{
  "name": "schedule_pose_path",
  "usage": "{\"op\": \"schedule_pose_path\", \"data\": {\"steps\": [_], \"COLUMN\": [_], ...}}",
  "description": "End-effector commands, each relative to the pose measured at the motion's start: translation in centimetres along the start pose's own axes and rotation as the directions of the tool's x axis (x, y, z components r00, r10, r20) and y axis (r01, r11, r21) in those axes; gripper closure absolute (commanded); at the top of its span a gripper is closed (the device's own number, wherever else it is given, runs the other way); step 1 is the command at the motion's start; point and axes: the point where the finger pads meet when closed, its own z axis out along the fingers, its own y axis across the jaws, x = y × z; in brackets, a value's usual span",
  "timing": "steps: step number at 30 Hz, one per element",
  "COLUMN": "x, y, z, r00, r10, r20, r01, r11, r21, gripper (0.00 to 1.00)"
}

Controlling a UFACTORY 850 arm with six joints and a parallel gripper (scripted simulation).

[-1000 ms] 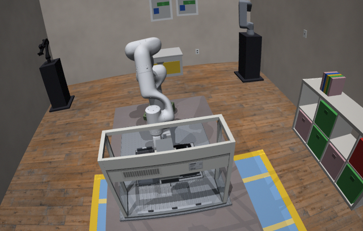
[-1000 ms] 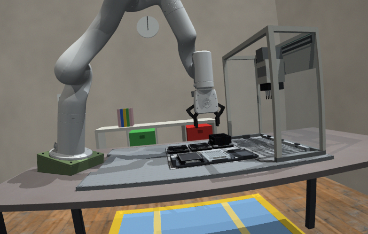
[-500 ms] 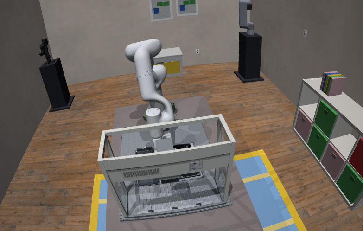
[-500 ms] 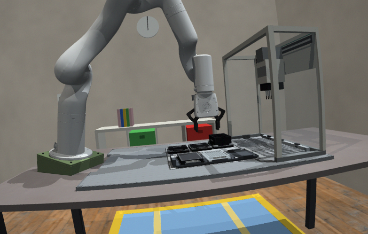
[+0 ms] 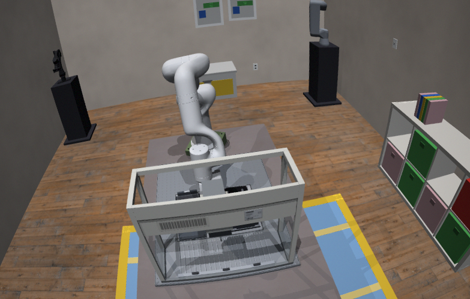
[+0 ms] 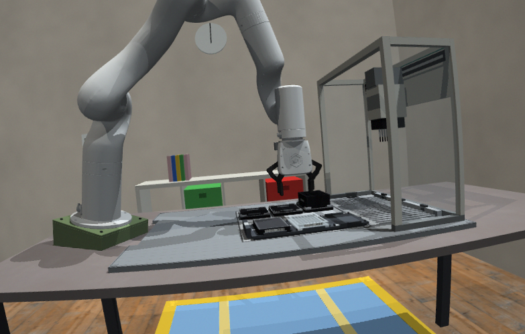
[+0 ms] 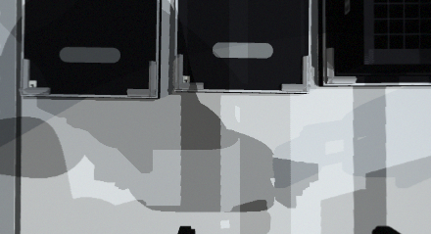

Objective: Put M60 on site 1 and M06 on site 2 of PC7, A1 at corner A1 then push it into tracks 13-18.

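The carrier PC7 (image 6: pixel 304 229) lies on the apron in front of the rails. A dark plate (image 6: pixel 271 225) sits on its site at the arm-base end. A pale welled plate (image 6: pixel 306 220) sits on the middle site. The site nearest the rails (image 6: pixel 340 217) holds a dark plate. Behind the carrier stand three nests. Two are empty (image 7: pixel 90 45) (image 7: pixel 242 45), and the third holds the black deep-well block M09 (image 7: pixel 387 35) (image 6: pixel 314 198). My gripper (image 6: pixel 294 187) is open and empty. It hangs above the apron strip between the nests and the carrier, with its fingertips at the bottom edge of the wrist view (image 7: pixel 284 231).
The instrument's frame (image 6: pixel 388 132) stands over the ribbed loading rails (image 6: pixel 374 207) just beyond the carrier. A pipetting head (image 6: pixel 382 112) hangs inside the frame. In the top view the frame's top beam (image 5: pixel 214 202) hides most of the carrier and my fingers.
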Motion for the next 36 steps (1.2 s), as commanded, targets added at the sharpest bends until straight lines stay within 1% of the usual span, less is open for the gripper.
{"op": "schedule_pose_path", "data": {"steps": [1, 7, 9, 24, 26, 33, 36], "x": [0.0, 0.0, 0.0, 0.0, 0.0, 0.0, 0.0], "y": [0.1, 0.1, 0.1, 0.1, 0.1, 0.1, 0.1], "z": [0.9, 1.9, 1.9, 4.4, 4.4, 5.6, 5.6], "r00": [1.000, 1.000, 1.000, 1.000, 1.000, 1.000, 1.000], "r10": [0.000, 0.000, 0.000, 0.000, 0.000, 0.000, 0.000], "r20": [0.000, 0.000, 0.000, 0.000, 0.000, 0.000, 0.000], "r01": [0.000, 0.000, 0.000, 0.000, 0.000, 0.000, 0.000], "r11": [1.000, 1.000, 1.000, 1.000, 1.000, 1.000, 1.000], "r21": [-0.002, -0.002, -0.002, -0.002, -0.002, -0.002, -0.002], "gripper": [0.00, 0.00, 0.00, 0.00, 0.00, 0.00, 0.00]}}
